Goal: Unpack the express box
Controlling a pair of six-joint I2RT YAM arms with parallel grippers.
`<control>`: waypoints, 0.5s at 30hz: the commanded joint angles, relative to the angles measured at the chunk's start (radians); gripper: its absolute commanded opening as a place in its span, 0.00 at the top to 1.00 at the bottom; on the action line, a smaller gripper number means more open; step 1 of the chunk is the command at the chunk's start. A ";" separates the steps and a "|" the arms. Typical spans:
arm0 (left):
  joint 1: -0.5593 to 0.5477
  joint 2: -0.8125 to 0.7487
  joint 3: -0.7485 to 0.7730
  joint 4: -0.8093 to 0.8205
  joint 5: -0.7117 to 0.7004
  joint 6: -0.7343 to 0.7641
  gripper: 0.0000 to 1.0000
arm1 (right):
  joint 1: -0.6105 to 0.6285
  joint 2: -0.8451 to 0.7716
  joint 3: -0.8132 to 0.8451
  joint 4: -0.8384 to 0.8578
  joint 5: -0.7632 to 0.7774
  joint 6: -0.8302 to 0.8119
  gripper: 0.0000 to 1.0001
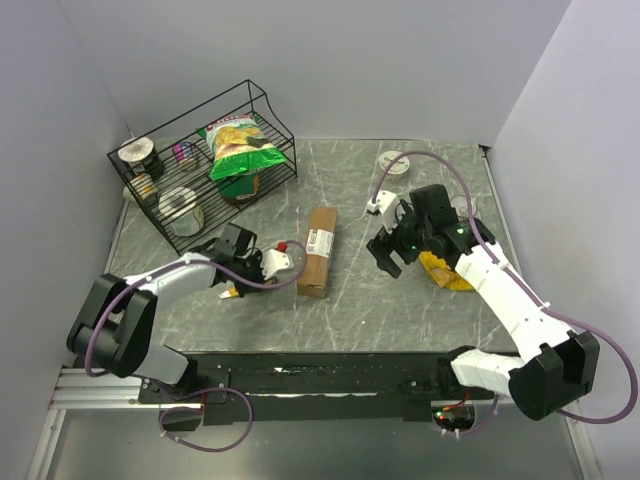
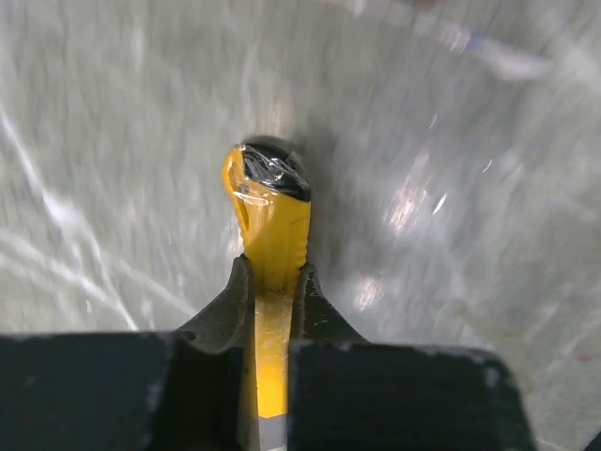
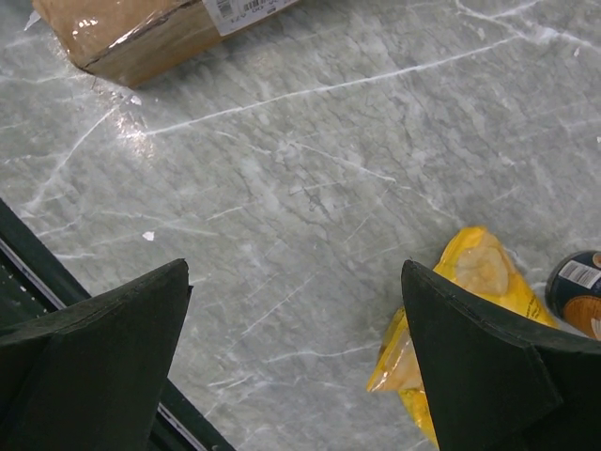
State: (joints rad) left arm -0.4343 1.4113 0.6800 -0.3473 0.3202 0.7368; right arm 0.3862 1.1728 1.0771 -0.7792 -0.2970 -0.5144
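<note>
The express box (image 1: pixel 320 251) is a long brown carton with a white label, lying flat mid-table; one end of it shows at the top left of the right wrist view (image 3: pixel 141 33). My left gripper (image 1: pixel 232 278) sits low on the table left of the box, shut on a yellow utility knife (image 2: pixel 272 202) with a black tip that points away from the jaws (image 2: pixel 274 268). My right gripper (image 1: pixel 388 255) is open and empty, hovering right of the box above bare table (image 3: pixel 296 282).
A yellow chip bag (image 1: pixel 445 272) lies just right of the right gripper and also shows in the right wrist view (image 3: pixel 460 319), with a can (image 3: pixel 577 293) beside it. A black wire rack (image 1: pixel 270 105) at the back left holds a green chip bag (image 1: pixel 238 148) and cans. A white round lid (image 1: pixel 395 162) lies at the back.
</note>
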 commanded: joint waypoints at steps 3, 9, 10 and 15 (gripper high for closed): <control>-0.023 0.008 0.225 -0.224 0.215 -0.037 0.99 | -0.023 -0.028 0.135 0.000 -0.135 -0.033 0.00; -0.023 -0.035 0.381 -0.490 0.397 0.024 0.99 | 0.017 -0.137 0.049 0.144 -0.355 -0.200 0.00; -0.023 -0.037 0.395 -0.504 0.408 0.039 0.99 | 0.034 -0.137 0.029 0.190 -0.366 -0.252 0.03; -0.023 0.032 0.576 -0.643 0.482 0.088 0.99 | 0.152 -0.066 0.049 0.228 -0.396 -0.404 0.08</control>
State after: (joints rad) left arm -0.4534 1.4071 1.1130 -0.8207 0.6628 0.7513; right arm 0.4671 1.0496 1.1183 -0.6380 -0.6132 -0.7612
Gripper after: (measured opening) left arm 0.153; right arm 0.937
